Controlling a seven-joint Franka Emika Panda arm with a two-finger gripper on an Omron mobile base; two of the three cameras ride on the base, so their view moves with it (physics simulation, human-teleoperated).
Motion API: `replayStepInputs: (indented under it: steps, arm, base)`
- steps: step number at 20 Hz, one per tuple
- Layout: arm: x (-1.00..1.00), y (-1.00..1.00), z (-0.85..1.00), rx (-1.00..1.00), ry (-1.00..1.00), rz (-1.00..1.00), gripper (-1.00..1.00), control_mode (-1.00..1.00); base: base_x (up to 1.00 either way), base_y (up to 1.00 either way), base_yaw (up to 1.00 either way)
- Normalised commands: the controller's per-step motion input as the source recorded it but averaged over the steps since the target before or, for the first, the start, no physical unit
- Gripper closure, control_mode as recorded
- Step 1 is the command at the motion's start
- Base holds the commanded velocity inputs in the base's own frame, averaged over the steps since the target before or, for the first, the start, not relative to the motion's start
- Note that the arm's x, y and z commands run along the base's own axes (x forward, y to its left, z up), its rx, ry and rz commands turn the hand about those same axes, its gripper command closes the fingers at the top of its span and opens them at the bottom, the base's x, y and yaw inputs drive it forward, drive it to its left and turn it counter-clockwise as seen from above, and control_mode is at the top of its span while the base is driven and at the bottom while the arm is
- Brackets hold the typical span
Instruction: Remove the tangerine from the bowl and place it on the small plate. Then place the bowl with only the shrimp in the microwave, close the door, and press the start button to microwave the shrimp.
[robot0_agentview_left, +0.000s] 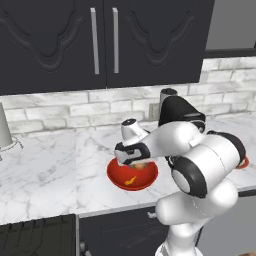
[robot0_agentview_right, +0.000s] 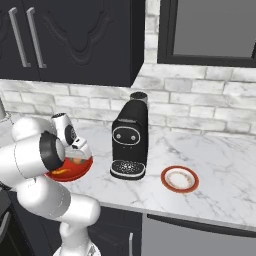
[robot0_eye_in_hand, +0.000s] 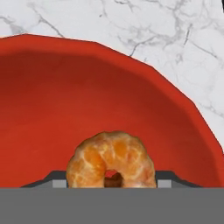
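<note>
The red bowl (robot0_agentview_left: 146, 180) (robot0_agentview_right: 80, 171) (robot0_eye_in_hand: 109, 87) sits near the marble counter's front edge. My gripper (robot0_agentview_left: 134, 161) (robot0_agentview_right: 77, 158) (robot0_eye_in_hand: 112, 183) reaches down into it. Its fingers (robot0_eye_in_hand: 59, 183) press against both sides of the tangerine (robot0_eye_in_hand: 111, 159) (robot0_agentview_left: 140, 164), which rests low in the bowl. The curved orange shrimp (robot0_agentview_left: 131, 181) lies on the bowl's floor nearer the front. The small plate (robot0_agentview_right: 165, 179) (robot0_agentview_left: 244, 163) lies on the counter to the right, past the coffee machine. The microwave (robot0_agentview_right: 215, 30) is a grey, dark-framed front high on the right; I cannot make out its door.
A black coffee machine (robot0_agentview_right: 131, 140) (robot0_agentview_left: 177, 112) stands between the bowl and the small plate, close to my arm. Dark cabinets (robot0_agentview_left: 100, 40) hang above the brick backsplash. A pale grey object (robot0_agentview_left: 4, 131) stands at the far left of the counter.
</note>
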Motion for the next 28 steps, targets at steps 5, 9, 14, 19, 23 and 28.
replayStepInputs:
  steps: [5,9,14,19,23,28]
  arm:
    - [-0.58,-0.02,0.72,0.00,-0.17,0.00,1.00,-1.00]
    - [-0.86,-0.19,1.00,0.03,-0.27,0.00,1.00,-1.00]
    - [-0.78,-0.84,0.78,0.07,-0.28,-0.01,1.00,-1.00]
    - [-0.68,-1.00,0.39,0.17,-0.20,-0.09,1.00,-1.00]
    - [-0.69,-1.00,0.12,0.24,-0.12,-0.12,1.00,-1.00]
    - [-0.47,-1.00,0.07,0.25,-0.03,-0.12,1.00,-1.00]
  base:
    - [0.00,0.00,0.00]
    - [0.00,0.00,0.00]
    - [0.00,0.00,0.00]
    - [0.00,0.00,0.00]
    - [0.00,0.00,0.00]
    - [0.00,0.00,0.00]
